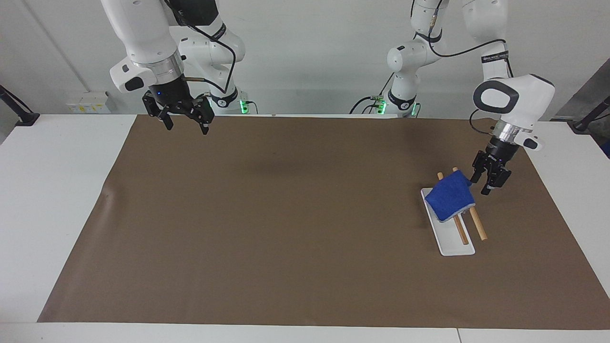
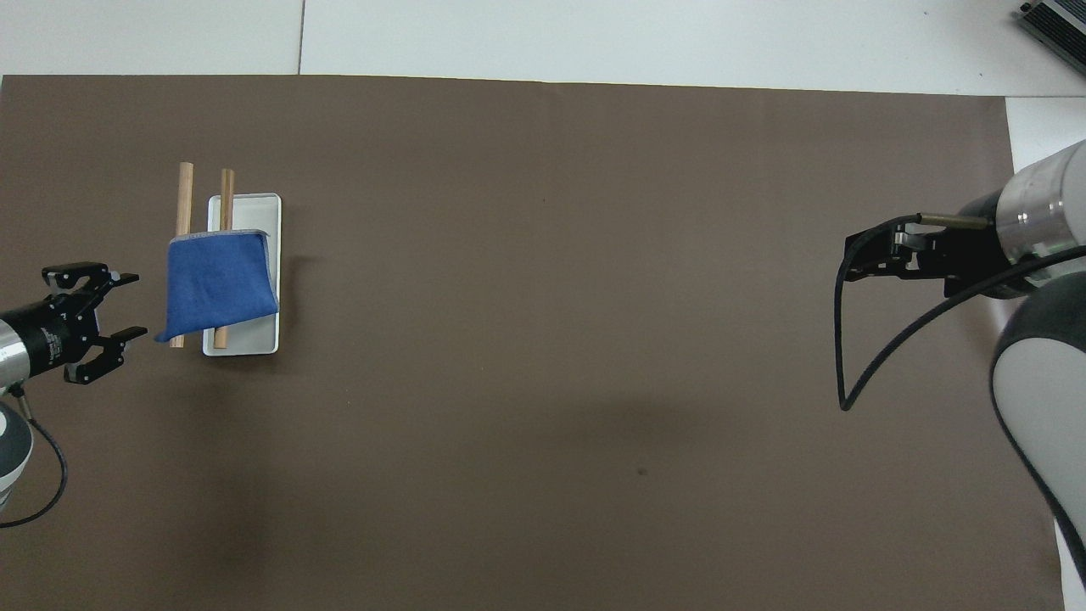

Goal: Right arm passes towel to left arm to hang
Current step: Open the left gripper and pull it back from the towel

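Observation:
The blue towel (image 1: 449, 196) (image 2: 219, 284) hangs draped over the two wooden rods (image 1: 478, 226) (image 2: 184, 187) of a small rack with a white base (image 1: 452, 244) (image 2: 250, 208), toward the left arm's end of the table. My left gripper (image 1: 479, 186) (image 2: 138, 304) is open just beside the towel's loose corner, holding nothing and with a small gap to the cloth. My right gripper (image 1: 187, 129) (image 2: 853, 261) hangs open and empty over the mat at the right arm's end, where that arm waits.
A large brown mat (image 1: 286, 214) (image 2: 551, 339) covers most of the white table (image 1: 47, 190). A black cable (image 2: 882, 356) loops below the right arm's wrist.

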`<state>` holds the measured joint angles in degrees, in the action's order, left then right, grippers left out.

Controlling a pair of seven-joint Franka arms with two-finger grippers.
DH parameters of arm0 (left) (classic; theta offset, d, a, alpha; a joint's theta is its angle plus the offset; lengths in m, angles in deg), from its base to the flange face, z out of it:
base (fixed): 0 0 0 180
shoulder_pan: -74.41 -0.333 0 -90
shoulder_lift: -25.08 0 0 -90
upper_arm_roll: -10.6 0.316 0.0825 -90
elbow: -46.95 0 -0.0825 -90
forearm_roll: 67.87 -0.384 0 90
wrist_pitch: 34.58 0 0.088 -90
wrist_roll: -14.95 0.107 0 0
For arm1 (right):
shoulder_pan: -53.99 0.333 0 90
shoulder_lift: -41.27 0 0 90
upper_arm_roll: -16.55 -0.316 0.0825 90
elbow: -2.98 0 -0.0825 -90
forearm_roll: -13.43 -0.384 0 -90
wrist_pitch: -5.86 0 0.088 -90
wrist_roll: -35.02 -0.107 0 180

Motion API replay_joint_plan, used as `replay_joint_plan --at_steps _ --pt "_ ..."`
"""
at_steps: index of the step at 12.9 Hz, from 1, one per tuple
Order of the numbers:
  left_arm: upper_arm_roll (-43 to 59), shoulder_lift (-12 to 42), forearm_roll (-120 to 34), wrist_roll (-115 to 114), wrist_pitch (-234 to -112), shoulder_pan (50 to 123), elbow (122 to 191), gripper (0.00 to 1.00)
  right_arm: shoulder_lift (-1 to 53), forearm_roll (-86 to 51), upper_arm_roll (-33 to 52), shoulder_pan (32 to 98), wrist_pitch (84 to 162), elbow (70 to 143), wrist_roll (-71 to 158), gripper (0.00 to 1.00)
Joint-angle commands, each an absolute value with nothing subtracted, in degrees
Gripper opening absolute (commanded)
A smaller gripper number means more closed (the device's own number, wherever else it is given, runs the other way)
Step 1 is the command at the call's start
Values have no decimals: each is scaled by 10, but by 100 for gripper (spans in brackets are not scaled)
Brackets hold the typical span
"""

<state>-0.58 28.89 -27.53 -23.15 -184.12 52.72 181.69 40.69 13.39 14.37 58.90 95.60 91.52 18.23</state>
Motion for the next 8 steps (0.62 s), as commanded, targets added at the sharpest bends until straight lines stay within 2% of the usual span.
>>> replay_joint_plan --at_steps 1,4,8 --pt "-7 261 -274 -227 -1793 521 1747 76 414 141 143 588 952 922 197 100" --pt "-6 239 -372 -227 -1670 494 1649 76 414 141 143 587 952 922 196 100" --pt "-7 218 -483 -224 -1502 500 1515 76 414 141 143 587 952 922 196 100"
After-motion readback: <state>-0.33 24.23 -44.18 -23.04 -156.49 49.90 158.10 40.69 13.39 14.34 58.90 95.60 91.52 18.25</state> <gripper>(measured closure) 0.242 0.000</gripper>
